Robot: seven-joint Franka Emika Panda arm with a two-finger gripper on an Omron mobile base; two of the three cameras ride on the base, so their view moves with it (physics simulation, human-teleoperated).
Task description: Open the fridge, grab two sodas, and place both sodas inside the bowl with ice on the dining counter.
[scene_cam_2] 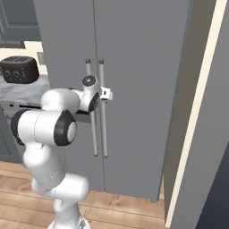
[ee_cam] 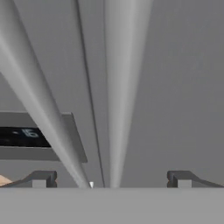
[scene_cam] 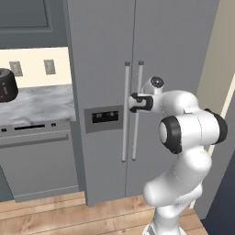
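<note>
We have our hand right up against the tall grey two-door fridge, its two dark fingertips spread wide and holding nothing. In the hand view both long vertical grey bar handles run away from us: the right-door handle sits between the fingertips, near the middle, and the left-door handle slants just beside it, toward the dark display panel. Both doors are shut, so the sodas are hidden behind them.

We judge the handle to be a stiff, smooth metal bar that will not give under our fingers but may let them slide along it. The door should be heavy and swing on hinges at its outer edge. We would close on the right-door handle squarely, about mid-height where we are now, then pull along an arc, not straight back.
</note>
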